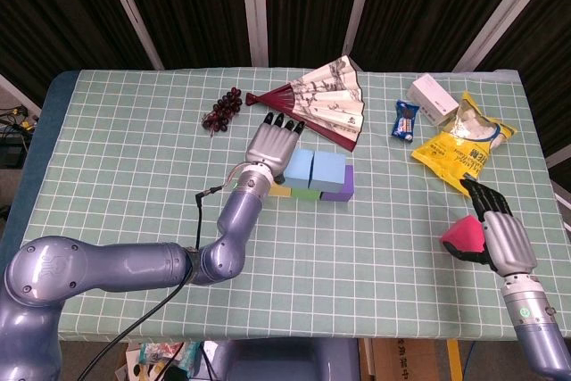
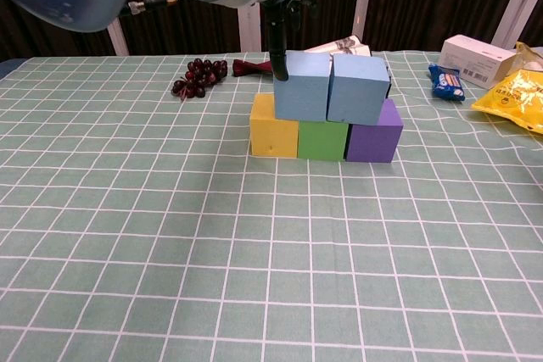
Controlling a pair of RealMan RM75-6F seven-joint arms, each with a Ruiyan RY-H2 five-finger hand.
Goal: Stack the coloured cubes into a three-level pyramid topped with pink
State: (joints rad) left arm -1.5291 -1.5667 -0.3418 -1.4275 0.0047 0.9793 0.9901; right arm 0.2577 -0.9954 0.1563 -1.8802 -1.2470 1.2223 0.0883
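Cubes are seen stacked in two levels near the middle of the bench [image 1: 134,158], which is covered with a green gridded cloth. On the bottom row a yellow cube [image 2: 273,136], a green cube [image 2: 321,140] and a purple cube [image 2: 374,136] are set side by side, touching. On top of them two light blue cubes are placed next to each other, the left blue cube [image 2: 301,85] and the right blue cube [image 2: 358,88].

A pink cube [image 1: 461,235] is held in the right hand [image 1: 493,230] near the right front edge of the bench, well apart from the stack; the dark fingers are wrapped around it.

The left hand [image 1: 272,144] is positioned just beside the left side of the stack, with its fingers extended and nothing grasped. In the chest view a dark fingertip [image 2: 277,57] is seen at the upper left corner of the left blue cube; whether it is touching cannot be told.

Behind the stack a folding fan [image 1: 323,100] is laid open, with a bunch of dark grapes [image 1: 221,111] to its left. At the far right a white box [image 1: 432,97], a small blue packet [image 1: 406,120] and a yellow snack bag [image 1: 462,144] are gathered together.
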